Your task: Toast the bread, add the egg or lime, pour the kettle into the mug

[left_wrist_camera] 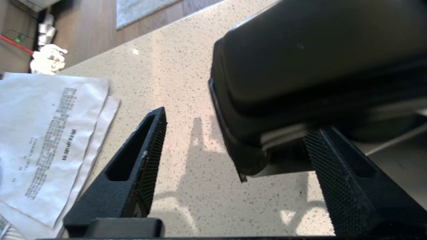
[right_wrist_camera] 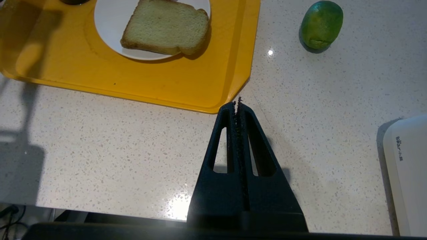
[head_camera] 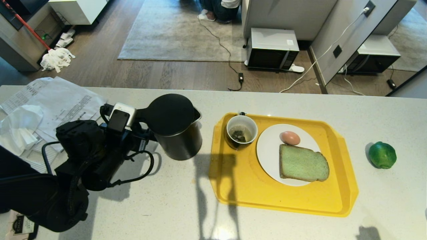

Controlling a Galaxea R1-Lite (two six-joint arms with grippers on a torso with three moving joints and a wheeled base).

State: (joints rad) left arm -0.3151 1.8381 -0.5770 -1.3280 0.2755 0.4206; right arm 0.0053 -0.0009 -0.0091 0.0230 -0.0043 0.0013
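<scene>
From the head view the whole counter [head_camera: 300, 226] is laid out: the kettle [head_camera: 175, 128] stands upright left of the yellow tray [head_camera: 240, 186], and on the tray the mug [head_camera: 242, 130] sits just beside a white plate [head_camera: 268, 153] that carries the bread [head_camera: 303, 164] and an egg [head_camera: 290, 137] touching its far edge. The lime [head_camera: 382, 154] lies alone on the counter, well to the right of the tray. The left gripper [head_camera: 141, 133] is at the kettle's handle side, but the arm's bulk and cabling mask its fingers there. Only the left wrist view settles it: the fingers [left_wrist_camera: 143, 160] stand wide apart, one on each side of the kettle's dark handle, gripping nothing, with printed papers [left_wrist_camera: 50, 140] lying on the counter nearby. The right gripper [right_wrist_camera: 237, 105] is missing from the head view; its own wrist view shows its jaws pressed together and empty, over bare counter near the tray's corner, with the bread and lime beyond. There the mug is cut off and a white appliance [right_wrist_camera: 407, 170] shows only partly.
</scene>
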